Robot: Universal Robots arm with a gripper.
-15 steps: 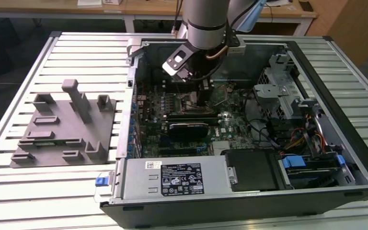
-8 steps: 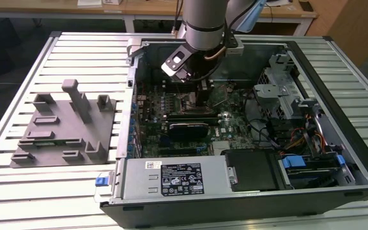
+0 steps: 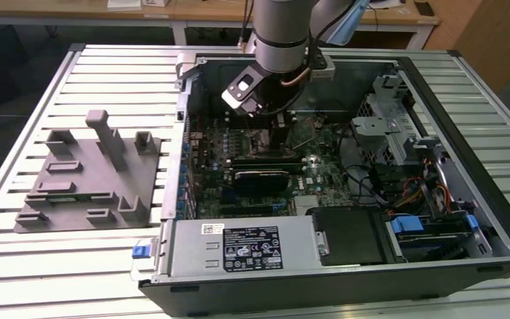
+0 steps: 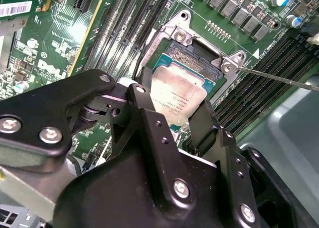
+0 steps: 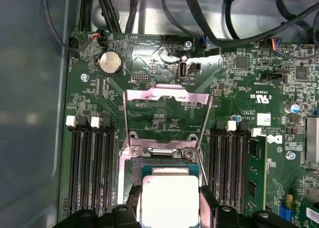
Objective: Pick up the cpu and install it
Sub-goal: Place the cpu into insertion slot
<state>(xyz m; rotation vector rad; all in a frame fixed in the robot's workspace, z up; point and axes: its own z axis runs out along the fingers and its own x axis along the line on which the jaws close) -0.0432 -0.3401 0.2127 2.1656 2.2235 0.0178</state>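
"Inside the open black computer case (image 3: 326, 292) on the slatted metal counter (image 3: 60, 266), where is the small, thin, square, silver-grey-topped cpu (image 4: 177, 91)?"

"Over the square metal socket frame (image 4: 180, 36), mid-board on the green motherboard (image 5: 239, 88), between the two banks of black memory slots (image 5: 89, 168). The socket's hinged metal load plate (image 5: 167, 94) stands raised, and its thin wire lever (image 4: 279, 77) is swung free."

"And the black gripper (image 4: 173, 104)?"

"Narrowed around the cpu. Its fingers (image 4: 203, 123) press on two opposite edges. Whether the chip is seated in the socket or sits a touch above it, I cannot tell."

"How would it handle?"

"Light and stiff, I'd judge, but delicate. The smooth metal lid looks slippery, and neither the underside nor the socket's contacts would forgive a scrape. The edges are the right place to hold it, kept level, with a modest squeeze. A tilt could jam a corner against the frame."
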